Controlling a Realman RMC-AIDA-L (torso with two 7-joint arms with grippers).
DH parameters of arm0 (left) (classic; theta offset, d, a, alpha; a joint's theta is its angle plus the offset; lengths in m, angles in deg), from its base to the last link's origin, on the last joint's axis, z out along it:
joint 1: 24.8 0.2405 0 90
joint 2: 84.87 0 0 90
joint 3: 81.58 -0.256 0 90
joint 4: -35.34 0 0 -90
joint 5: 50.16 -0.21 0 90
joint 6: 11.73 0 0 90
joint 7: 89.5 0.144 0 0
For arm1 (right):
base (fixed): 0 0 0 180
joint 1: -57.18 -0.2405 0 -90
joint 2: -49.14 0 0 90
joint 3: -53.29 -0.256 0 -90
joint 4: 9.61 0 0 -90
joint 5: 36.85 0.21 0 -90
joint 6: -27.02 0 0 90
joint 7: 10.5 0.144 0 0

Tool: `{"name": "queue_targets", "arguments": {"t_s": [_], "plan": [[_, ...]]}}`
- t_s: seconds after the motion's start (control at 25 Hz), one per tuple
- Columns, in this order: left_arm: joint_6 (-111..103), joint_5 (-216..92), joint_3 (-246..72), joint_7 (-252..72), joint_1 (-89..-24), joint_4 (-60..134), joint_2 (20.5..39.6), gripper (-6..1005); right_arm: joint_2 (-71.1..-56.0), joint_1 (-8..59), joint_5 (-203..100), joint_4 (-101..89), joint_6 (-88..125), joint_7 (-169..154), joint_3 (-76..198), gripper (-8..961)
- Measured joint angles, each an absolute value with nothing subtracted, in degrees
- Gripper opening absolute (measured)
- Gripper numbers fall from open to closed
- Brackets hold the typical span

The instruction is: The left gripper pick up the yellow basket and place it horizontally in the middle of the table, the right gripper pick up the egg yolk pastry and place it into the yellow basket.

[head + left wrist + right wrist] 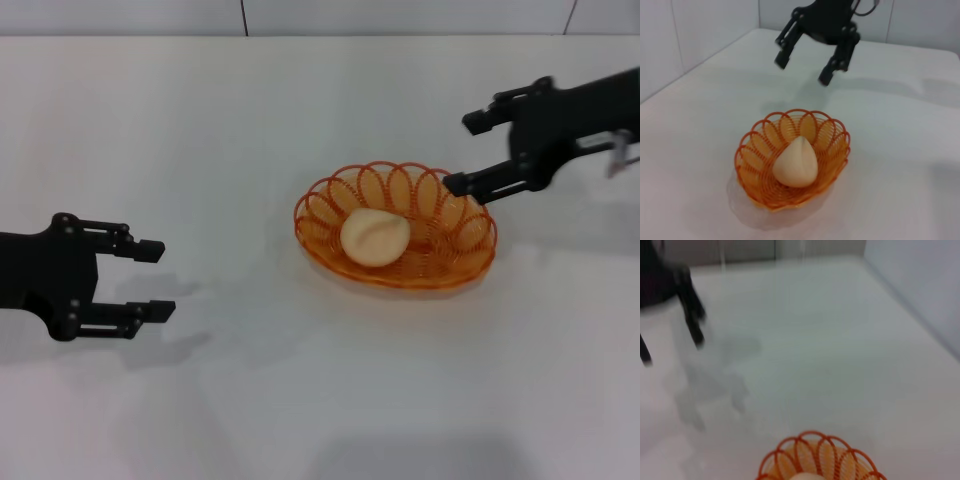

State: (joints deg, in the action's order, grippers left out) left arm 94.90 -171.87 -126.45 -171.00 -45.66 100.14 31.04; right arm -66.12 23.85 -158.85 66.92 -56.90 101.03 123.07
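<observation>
The yellow basket (396, 227) lies on the white table (250, 130) a little right of the middle, long side across. The egg yolk pastry (375, 237) rests inside it, left of its centre. My right gripper (466, 153) is open and empty, raised just beyond the basket's right rim. My left gripper (155, 281) is open and empty at the left, well apart from the basket. The left wrist view shows the basket (792, 157), the pastry (796, 163) and the right gripper (802, 69) behind them. The right wrist view shows the basket's rim (817, 457) and the left gripper (672, 335) farther off.
The table's far edge meets a pale wall (400, 15) at the back. A wall (670, 40) also runs along the table's side in the left wrist view.
</observation>
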Motion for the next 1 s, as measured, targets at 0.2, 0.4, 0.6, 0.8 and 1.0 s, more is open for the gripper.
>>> {"name": "queue_targets", "arguments": {"t_s": [0.2, 0.4, 0.6, 0.8, 1.0], "plan": [[94.8, -171.7, -123.0, -167.8, -47.7, 94.0, 29.37, 644, -65.94, 31.6, -149.7, 64.0, -58.7, 91.9, 116.0, 799], [94.8, -172.0, -120.9, -165.0, -48.7, 89.9, 28.26, 644, -65.89, 36.2, -146.7, 60.3, -59.2, 86.0, 115.0, 802], [95.3, -172.6, -121.2, -164.3, -49.2, 89.3, 28.09, 644, -65.81, 36.8, -144.5, 54.2, -64.1, 80.7, 111.8, 801], [95.4, -173.2, -121.2, -163.6, -51.0, 86.5, 27.36, 644, -65.65, 37.0, -145.1, 51.7, -65.7, 79.2, 110.0, 801], [95.5, -174.0, -121.3, -162.7, -53.2, 82.3, 26.68, 644, -65.56, 36.7, -145.9, 51.4, -66.6, 79.2, 110.3, 801]]}}
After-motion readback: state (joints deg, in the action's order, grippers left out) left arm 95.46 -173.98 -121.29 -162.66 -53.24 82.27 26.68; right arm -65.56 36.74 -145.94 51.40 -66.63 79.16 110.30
